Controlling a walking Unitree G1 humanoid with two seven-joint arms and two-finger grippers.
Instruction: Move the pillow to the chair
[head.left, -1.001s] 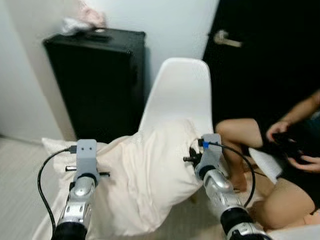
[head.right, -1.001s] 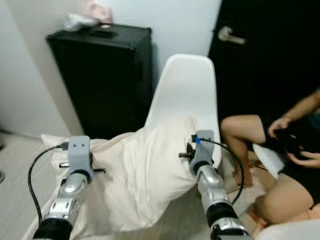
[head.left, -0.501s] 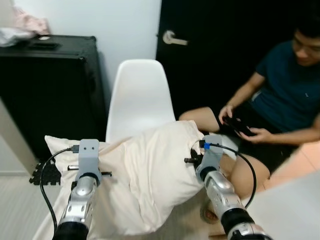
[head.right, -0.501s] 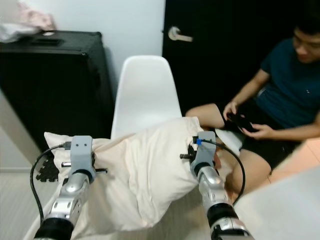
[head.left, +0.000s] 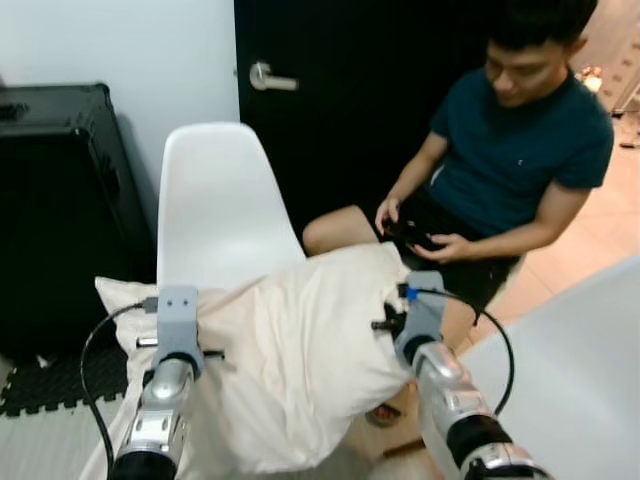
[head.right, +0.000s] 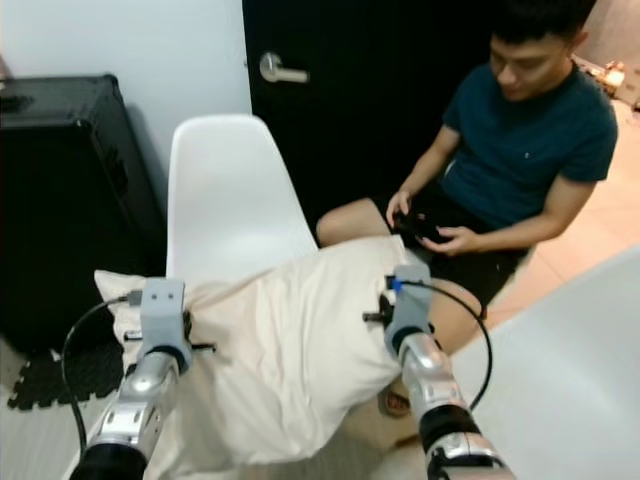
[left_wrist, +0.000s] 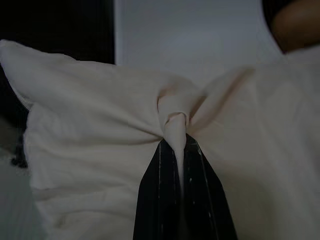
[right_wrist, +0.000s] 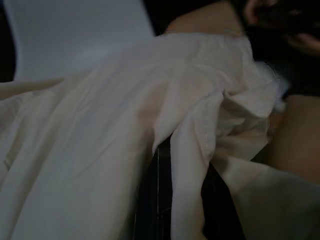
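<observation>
From the head camera, the robot is holding a cream pillow (head.left: 290, 370) stretched between its two arms, in front of a white chair (head.left: 215, 205) and just lower than its backrest; a seated person (head.left: 500, 150) is looking at a phone to the right of the chair, close to the pillow's right end; the pillow is sagging in the middle, so it is looking soft, light and floppy, best held by its bunched ends. In the left wrist view, the left gripper (left_wrist: 176, 150) is pinching a twisted knot of pillow fabric between its closed fingers. In the right wrist view, the right gripper (right_wrist: 177, 200) is nipping a fold of cloth at the pillow's other end, the chair showing pale beyond.
</observation>
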